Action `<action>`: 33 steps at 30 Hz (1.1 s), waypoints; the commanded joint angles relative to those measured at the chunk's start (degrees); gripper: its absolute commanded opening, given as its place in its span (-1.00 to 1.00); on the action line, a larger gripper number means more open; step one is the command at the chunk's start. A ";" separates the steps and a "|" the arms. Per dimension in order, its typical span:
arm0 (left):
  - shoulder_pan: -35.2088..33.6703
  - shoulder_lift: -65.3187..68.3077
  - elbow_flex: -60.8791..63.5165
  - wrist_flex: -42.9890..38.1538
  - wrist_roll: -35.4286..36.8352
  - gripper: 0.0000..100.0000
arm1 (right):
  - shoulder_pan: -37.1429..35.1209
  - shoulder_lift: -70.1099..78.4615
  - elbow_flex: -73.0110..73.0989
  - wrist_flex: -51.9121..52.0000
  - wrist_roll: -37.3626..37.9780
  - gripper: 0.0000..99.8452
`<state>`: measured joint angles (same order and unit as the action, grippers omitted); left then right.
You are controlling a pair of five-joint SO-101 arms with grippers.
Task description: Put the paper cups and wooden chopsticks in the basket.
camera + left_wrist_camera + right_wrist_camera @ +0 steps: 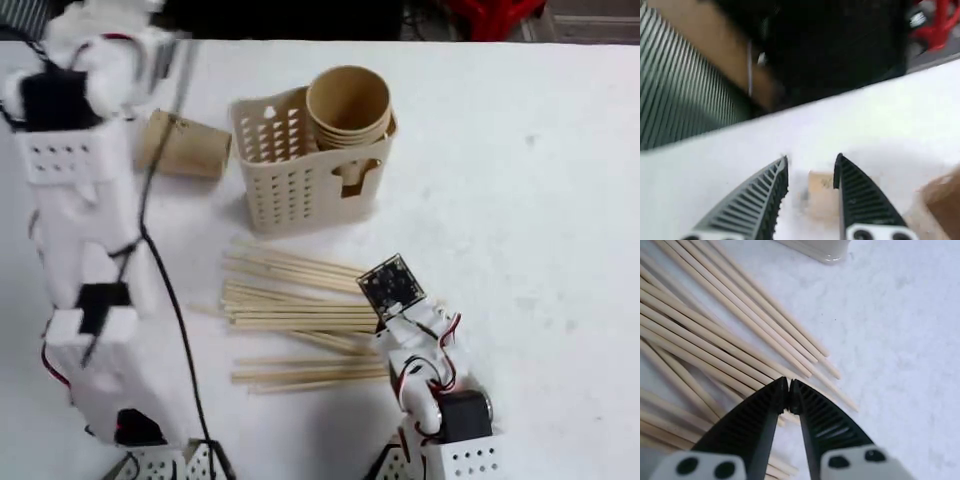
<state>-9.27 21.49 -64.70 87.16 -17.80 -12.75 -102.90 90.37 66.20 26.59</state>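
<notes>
A cream slotted basket (pixel 300 180) stands at the table's middle back with a stack of paper cups (pixel 348 100) in its right side. Another paper cup (pixel 186 148) lies on its side just left of the basket. Several wooden chopsticks (pixel 295 310) lie spread on the table in front of the basket. My right gripper (pixel 789 386) is shut, its tips low over the chopsticks (pixel 715 335), with nothing visibly between them. My left gripper (pixel 810 160) is open near the table's far edge, with a blurred tan object (pixel 821 195) between its fingers.
The left arm (pixel 80 230) stretches along the table's left side, its black cable (pixel 165 280) trailing beside the chopsticks. The right arm (pixel 425 370) sits at the front, right of the chopsticks. The basket's corner (pixel 822 249) lies just beyond the sticks.
</notes>
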 commanded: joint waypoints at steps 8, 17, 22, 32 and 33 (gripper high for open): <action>-7.69 22.11 -2.46 -1.85 3.52 -0.51 | -0.13 -0.40 -0.18 -1.19 0.62 -0.97; -7.60 29.49 -2.46 -5.54 15.12 -0.49 | -0.13 -0.40 -0.18 -1.19 0.62 -0.97; -7.87 32.57 -2.46 -6.59 19.34 -0.49 | -0.04 -0.40 -0.18 -1.19 0.62 -0.97; -7.60 35.47 -2.02 -4.04 19.78 -0.49 | -0.04 -0.40 -0.18 -1.19 0.62 -0.97; -7.69 35.47 -2.20 -2.64 19.78 -0.49 | -0.04 -0.40 -0.18 -1.19 0.62 -0.97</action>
<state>-16.57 56.75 -66.37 81.45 1.27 -12.75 -102.90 90.37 66.20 26.59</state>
